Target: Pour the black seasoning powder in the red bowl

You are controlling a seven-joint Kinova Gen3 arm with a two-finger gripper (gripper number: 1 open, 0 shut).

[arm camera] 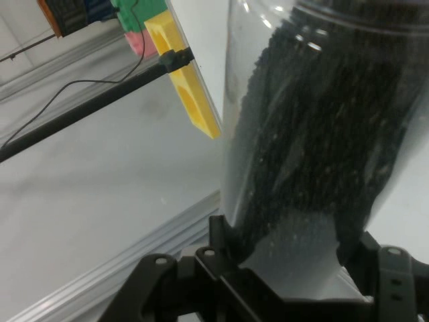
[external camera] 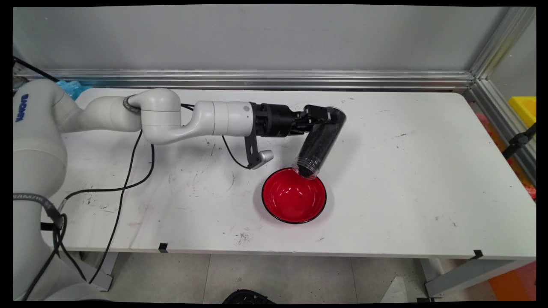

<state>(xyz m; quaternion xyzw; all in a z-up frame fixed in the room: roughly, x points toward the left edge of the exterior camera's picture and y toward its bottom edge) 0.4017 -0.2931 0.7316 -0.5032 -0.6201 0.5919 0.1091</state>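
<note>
The white tabletop (external camera: 406, 179) carries a red bowl (external camera: 294, 196) with a black rim near its middle. Above and behind the bowl, a clear bottle (external camera: 320, 143) filled with dark granules is held clenched in the tool (external camera: 319, 115), gripped near its closed base. The bottle's long axis is tilted steeply, base up at the tool, open mouth lowered over the bowl's far rim. No granules can be made out in the bowl.
</note>
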